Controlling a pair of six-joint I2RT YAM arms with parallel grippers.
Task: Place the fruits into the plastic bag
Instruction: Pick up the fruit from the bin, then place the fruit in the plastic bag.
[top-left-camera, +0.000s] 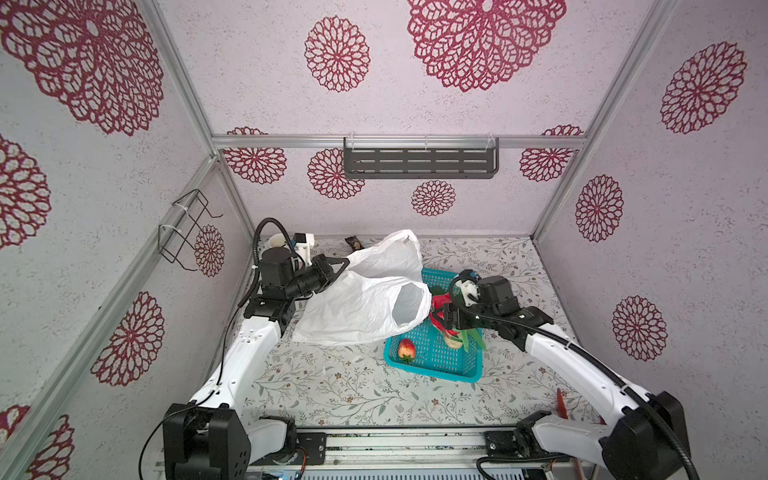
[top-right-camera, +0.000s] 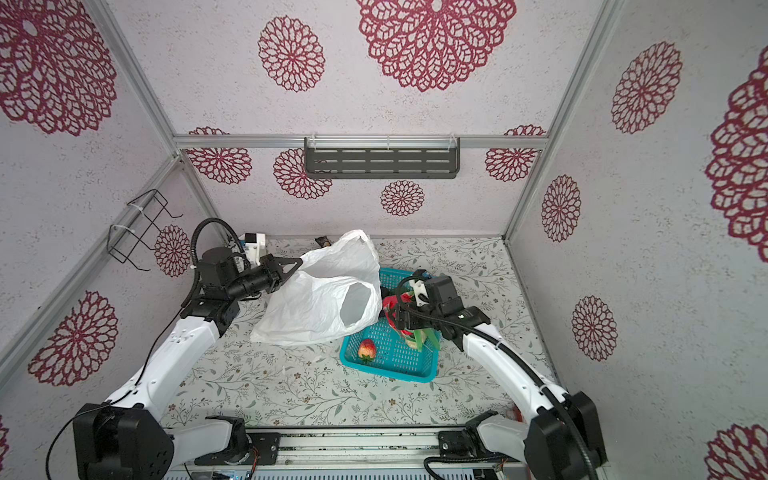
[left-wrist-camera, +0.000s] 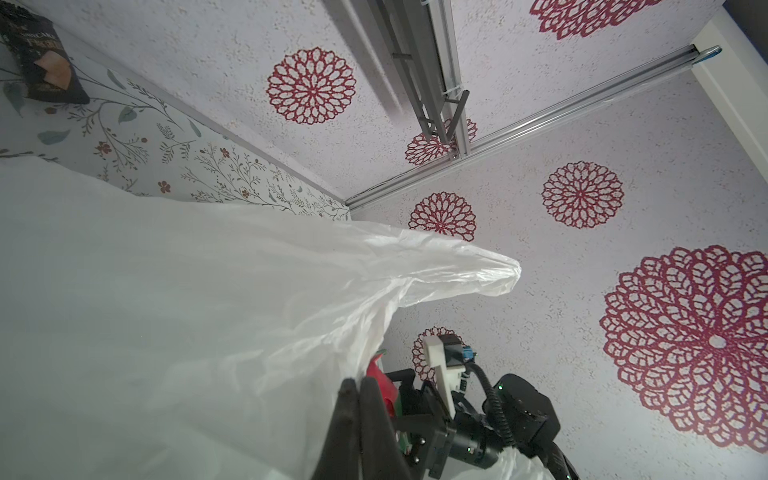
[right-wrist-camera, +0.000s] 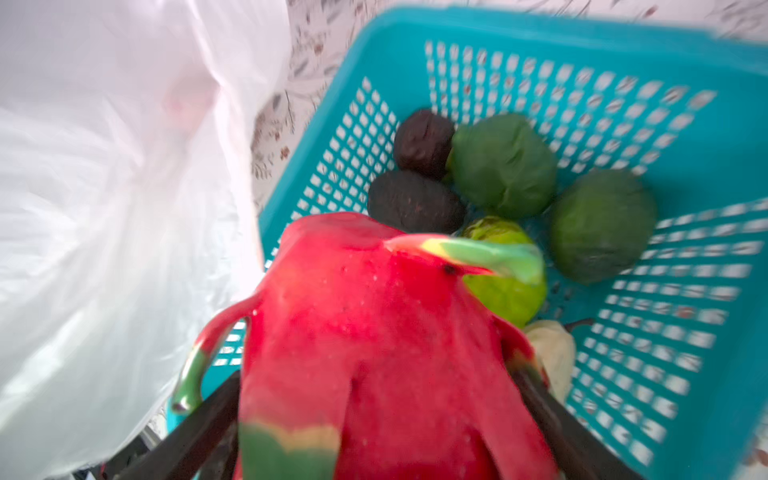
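Right wrist view: right gripper (right-wrist-camera: 376, 374) jaws clamp a glossy red dragon fruit (right-wrist-camera: 365, 316), green-tipped scales; round dark-green fruits (right-wrist-camera: 503, 166) sit behind in the teal mesh basket (right-wrist-camera: 727, 104). Both top views hide those under the bent right arm (top-left-camera: 552, 345) but show a strawberry (top-left-camera: 406, 350) in the basket's lower-left corner. The left gripper (top-left-camera: 344, 264), wrist pointing frame-right, pinches the crinkly white plastic bag (top-left-camera: 361, 307), mid-frame, mouth facing the basket.
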